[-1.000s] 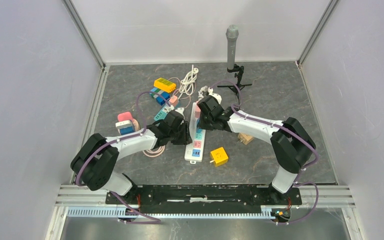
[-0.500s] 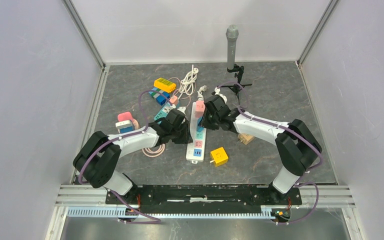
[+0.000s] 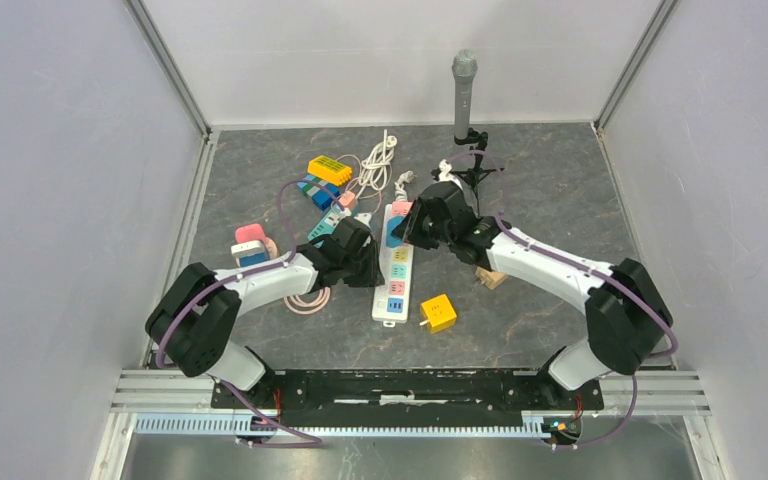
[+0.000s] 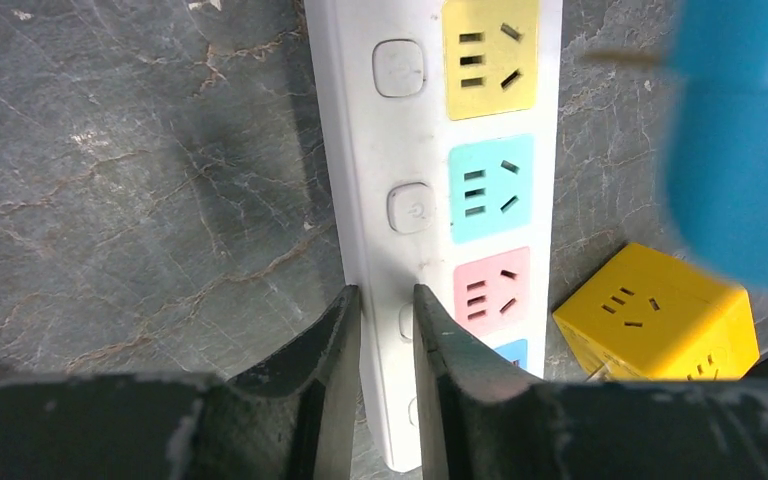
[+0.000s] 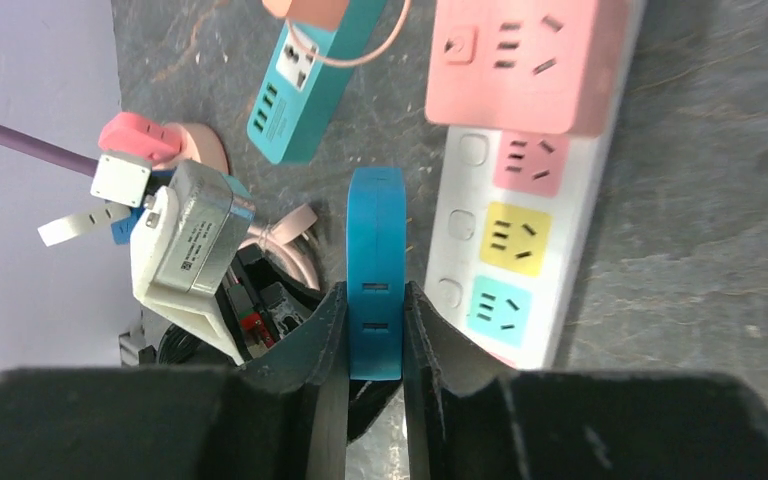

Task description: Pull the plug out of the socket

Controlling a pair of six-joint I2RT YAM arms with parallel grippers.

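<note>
A white socket strip (image 3: 392, 285) with coloured outlets lies in the middle of the floor, and it fills the left wrist view (image 4: 430, 130). My left gripper (image 4: 387, 300) pinches the strip's left edge near its pink outlet. In the top view, that left gripper (image 3: 372, 268) sits at the strip's left side. A flat blue plug (image 5: 375, 250) is clamped between the fingers of my right gripper (image 5: 374, 300). The plug hangs clear above the strip, off its outlets. The blue plug (image 3: 395, 232) hovers over the strip's upper half, and its prongs show in the left wrist view (image 4: 745, 150).
A pink adapter (image 5: 520, 60) sits plugged in at the strip's far end. A yellow cube socket (image 3: 438, 312) lies right of the strip's near end. A teal strip (image 5: 305, 90), other adapters and coiled cables lie to the left. A microphone stand (image 3: 463, 95) rises behind, beside a wooden block (image 3: 491, 276).
My right gripper has risen with the blue plug, taking it off the strip. My left gripper's jaws have narrowed onto the strip's left edge.
</note>
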